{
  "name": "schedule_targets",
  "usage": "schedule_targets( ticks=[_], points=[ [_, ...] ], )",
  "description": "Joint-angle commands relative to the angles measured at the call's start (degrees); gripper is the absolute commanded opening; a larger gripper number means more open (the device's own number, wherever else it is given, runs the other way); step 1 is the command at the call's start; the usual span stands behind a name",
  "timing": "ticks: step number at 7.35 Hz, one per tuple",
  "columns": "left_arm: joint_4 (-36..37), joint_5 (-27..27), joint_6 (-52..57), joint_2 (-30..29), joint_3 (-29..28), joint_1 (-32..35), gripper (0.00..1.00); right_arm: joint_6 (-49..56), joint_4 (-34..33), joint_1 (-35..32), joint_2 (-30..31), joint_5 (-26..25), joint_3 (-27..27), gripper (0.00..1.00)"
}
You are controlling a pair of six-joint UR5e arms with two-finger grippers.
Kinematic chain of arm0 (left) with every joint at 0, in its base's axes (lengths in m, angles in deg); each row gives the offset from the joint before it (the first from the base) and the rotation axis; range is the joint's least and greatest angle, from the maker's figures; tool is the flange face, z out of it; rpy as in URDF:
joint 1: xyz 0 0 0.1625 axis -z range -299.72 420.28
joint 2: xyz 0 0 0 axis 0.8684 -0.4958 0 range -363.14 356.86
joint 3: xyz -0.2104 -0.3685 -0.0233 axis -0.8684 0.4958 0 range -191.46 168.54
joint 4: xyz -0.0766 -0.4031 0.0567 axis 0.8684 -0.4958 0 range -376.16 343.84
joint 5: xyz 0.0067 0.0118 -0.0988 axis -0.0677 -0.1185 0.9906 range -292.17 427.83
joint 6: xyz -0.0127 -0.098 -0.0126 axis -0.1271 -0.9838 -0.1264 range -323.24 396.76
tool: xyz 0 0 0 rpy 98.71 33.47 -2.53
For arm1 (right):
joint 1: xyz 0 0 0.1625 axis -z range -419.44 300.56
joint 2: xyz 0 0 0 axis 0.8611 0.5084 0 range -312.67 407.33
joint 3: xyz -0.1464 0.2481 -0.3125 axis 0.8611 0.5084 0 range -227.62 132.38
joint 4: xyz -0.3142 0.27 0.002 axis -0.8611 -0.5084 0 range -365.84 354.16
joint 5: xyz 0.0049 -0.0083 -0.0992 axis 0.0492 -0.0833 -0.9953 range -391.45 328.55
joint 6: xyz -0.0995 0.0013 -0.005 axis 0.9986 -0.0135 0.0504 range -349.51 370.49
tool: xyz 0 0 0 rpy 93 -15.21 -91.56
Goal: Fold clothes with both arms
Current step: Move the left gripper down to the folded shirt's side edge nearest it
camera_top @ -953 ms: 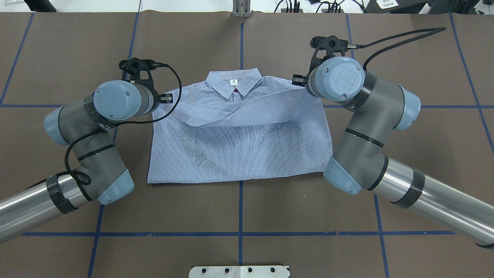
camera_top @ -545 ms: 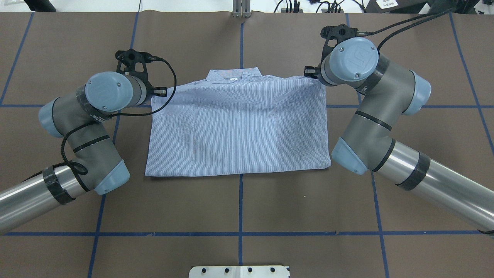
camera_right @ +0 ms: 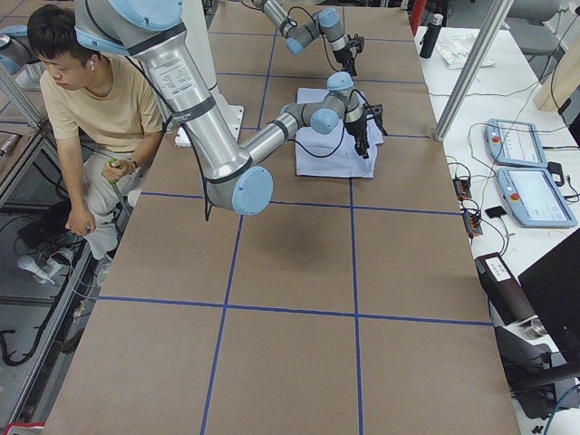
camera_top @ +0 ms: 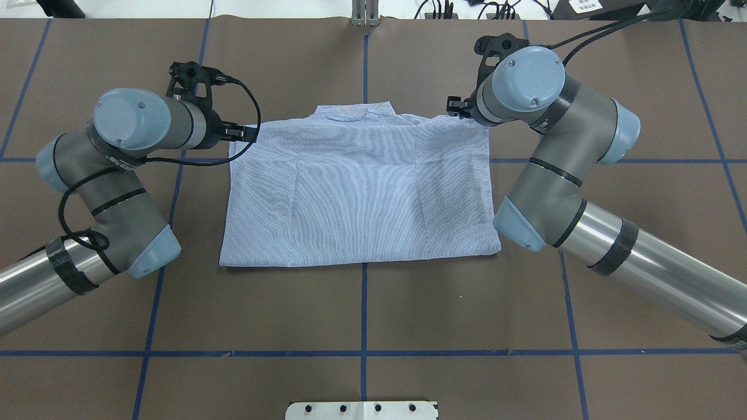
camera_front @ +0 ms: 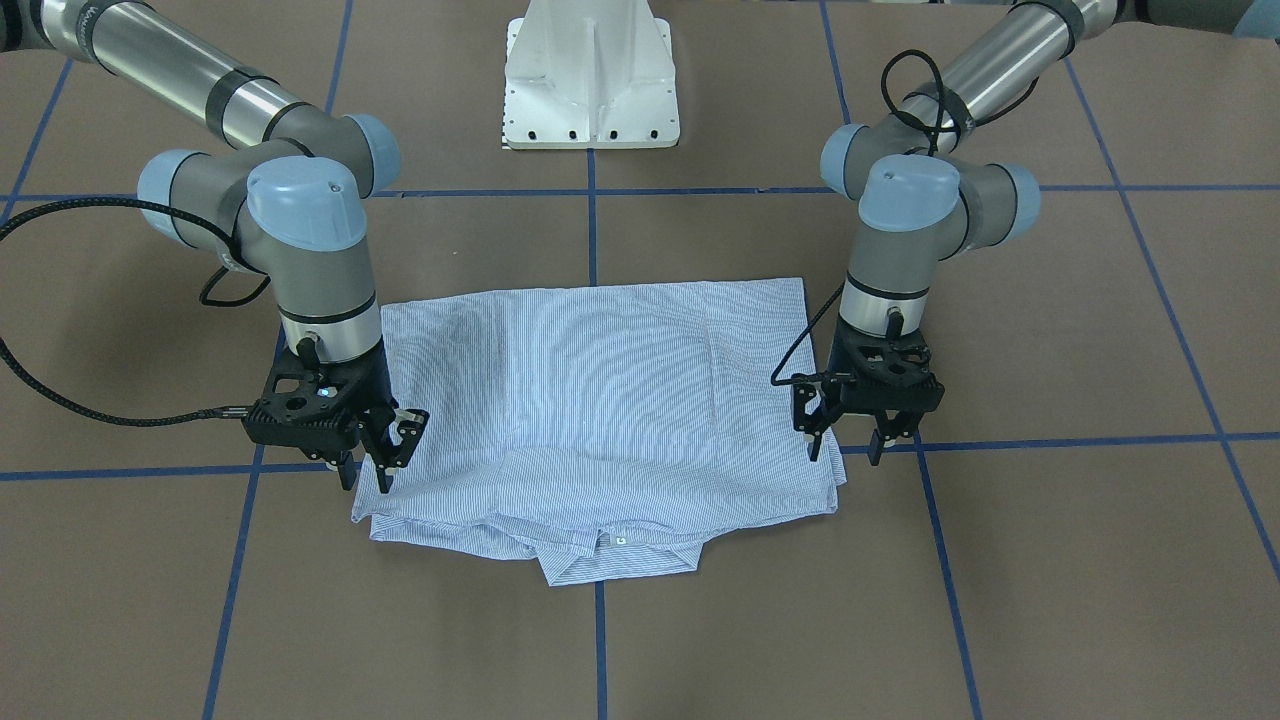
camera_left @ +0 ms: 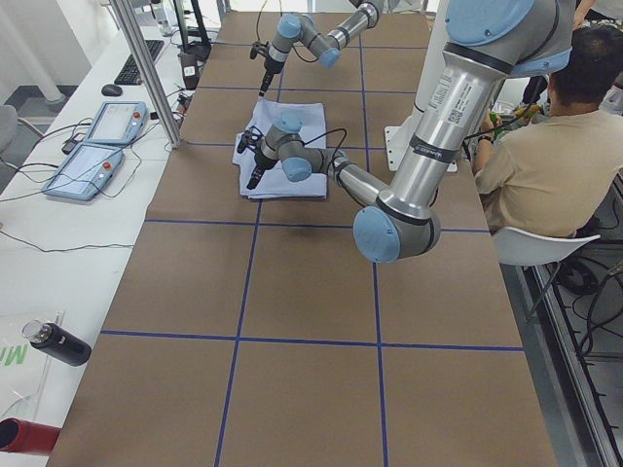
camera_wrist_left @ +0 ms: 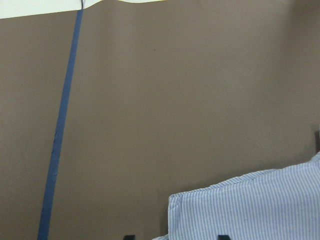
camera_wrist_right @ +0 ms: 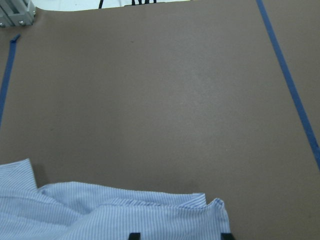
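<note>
The clothes are one light blue striped shirt, lying folded in half as a flat rectangle at mid-table. Its collar sticks out from under the far folded edge. My left gripper hovers open just above the shirt's far corner on my left. The left wrist view shows that corner between the spread fingertips. My right gripper hangs open over the opposite far corner. There the right wrist view shows rumpled shirt layers. Neither gripper holds cloth.
The white pedestal base stands at the near edge. Blue tape lines grid the brown table. A metal post rises at the far edge. A seated person and control tablets are beside the table.
The shirt's lower half was carried over to the collar and laid flat. Both grippers then let go of its corners. The left arm drew outward.
</note>
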State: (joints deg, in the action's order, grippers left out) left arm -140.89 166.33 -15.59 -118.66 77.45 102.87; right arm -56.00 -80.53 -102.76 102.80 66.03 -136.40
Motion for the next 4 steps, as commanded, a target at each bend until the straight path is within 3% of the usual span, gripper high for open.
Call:
schedule_targets(
  ticks=[1, 3, 4],
  points=[
    [-3.7, 3.2, -6.0, 9.5, 9.4, -0.5, 1.00, 0.6, -0.6, -1.1, 2.6, 4.1, -6.0, 1.00],
    [-6.1, -0.9, -12.2, 17.1, 15.9, -9.8, 1.00, 0.5, -0.5, -0.9, 3.9, 3.6, -7.7, 1.00],
    [-6.1, -3.3, -18.2, 17.3, 16.1, -14.1, 1.00, 0.5, -0.5, -0.8, 3.9, 3.5, -7.9, 1.00]
  ],
)
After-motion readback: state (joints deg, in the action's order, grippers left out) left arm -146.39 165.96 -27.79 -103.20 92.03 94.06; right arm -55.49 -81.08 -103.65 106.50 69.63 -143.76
